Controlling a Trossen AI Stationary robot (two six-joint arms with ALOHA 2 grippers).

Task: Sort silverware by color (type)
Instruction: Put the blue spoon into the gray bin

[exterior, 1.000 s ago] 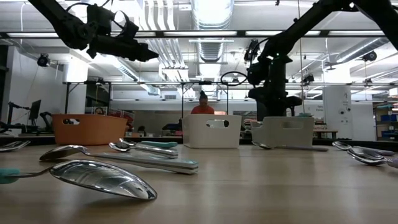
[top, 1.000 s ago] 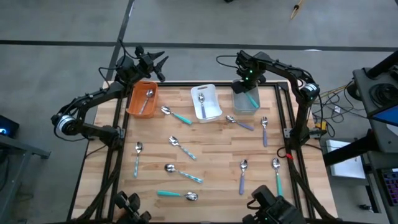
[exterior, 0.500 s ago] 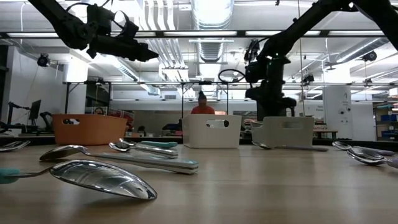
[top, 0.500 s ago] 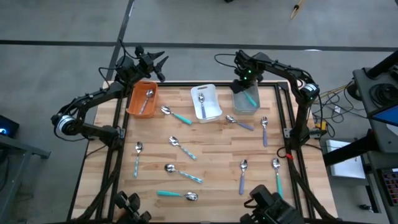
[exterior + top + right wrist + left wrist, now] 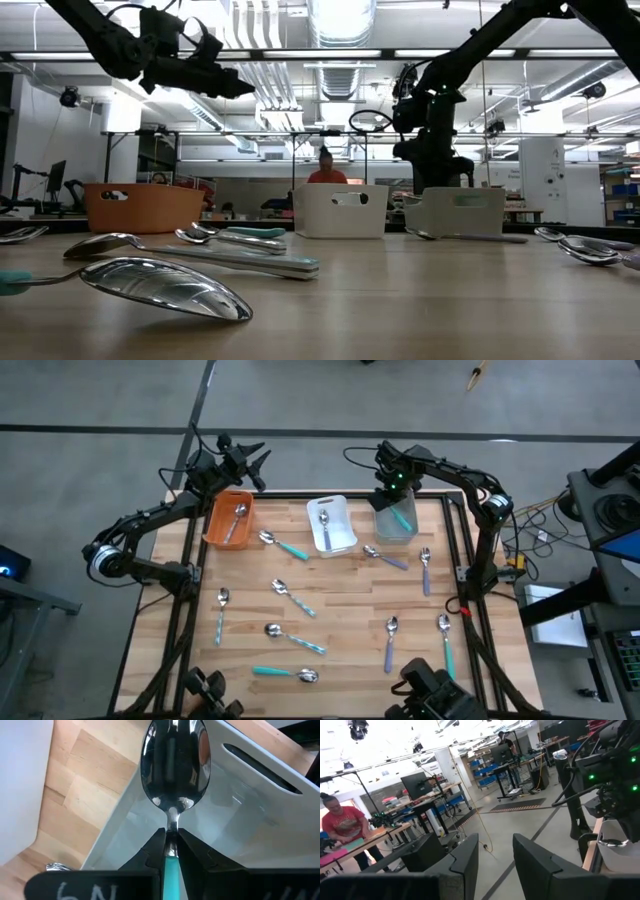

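Observation:
My right gripper (image 5: 393, 487) hangs over the grey bin (image 5: 384, 530) at the table's far right, pointing steeply down. It is shut on a teal-handled spoon (image 5: 173, 765). In the high view a teal handle (image 5: 405, 518) shows inside that bin. My left gripper (image 5: 254, 460) stands open and level in the air beyond the orange bin (image 5: 214, 520), with nothing between its fingers (image 5: 465, 865). Several more spoons and forks lie flat on the table, among them a teal one (image 5: 285, 546), a lavender one (image 5: 385, 557) and a striped one (image 5: 294, 598). My right gripper pinches the spoon between its two fingers (image 5: 156, 845), where the metal neck (image 5: 171, 827) meets the teal handle. The fingers come from above, slanting down, and lie along the spoon. The bowl (image 5: 174, 762) points away from them, over the grey bin's inside.
The orange bin holds a spoon (image 5: 237, 518), and so does the white bin (image 5: 345, 525) at the far middle. Loose silverware is spread over the table's middle and near half. A person (image 5: 325, 168) stands in the room behind.
My right gripper has tipped and rolled a little over the grey bin while keeping its place, with the spoon still between its fingers.

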